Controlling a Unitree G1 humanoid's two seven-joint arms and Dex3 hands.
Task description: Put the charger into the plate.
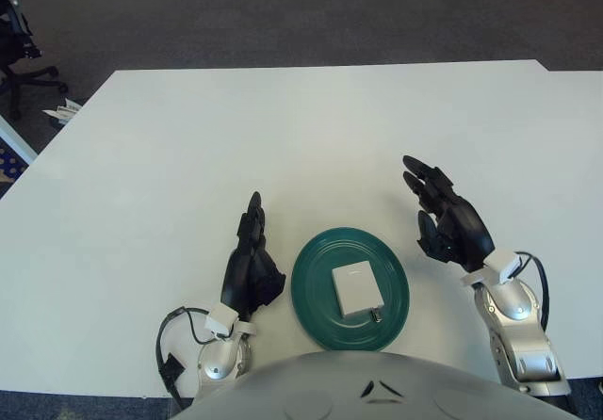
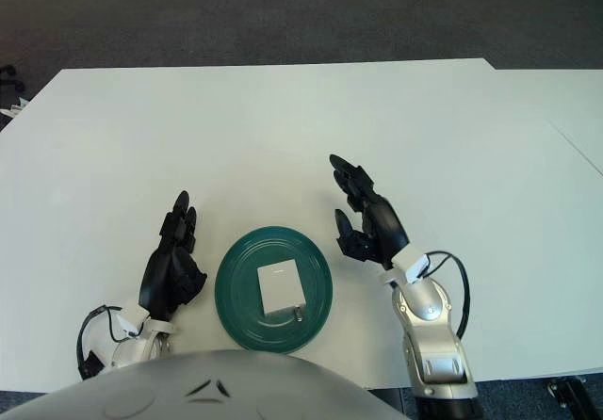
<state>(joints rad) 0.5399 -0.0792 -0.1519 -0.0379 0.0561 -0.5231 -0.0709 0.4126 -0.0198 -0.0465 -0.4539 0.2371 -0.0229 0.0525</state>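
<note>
Charger (image 1: 355, 287): white, lying in green plate (image 1: 317, 299). Left robot hand (image 1: 252, 267) at 9 o'clock, right robot hand (image 1: 448, 224) at 2 o'clock, both fingers apart, empty.

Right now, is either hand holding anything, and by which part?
Nothing is held. The charger lies in the plate; left hand and right hand flank it, open.

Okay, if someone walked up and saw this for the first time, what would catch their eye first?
Probably the dark green plate at the near edge of the white table, with the white charger lying flat in its middle. Next, the two black hands flanking it: the left hand just beside the plate's left rim, and the right hand to the right of it, fingers open and holding nothing.
</note>
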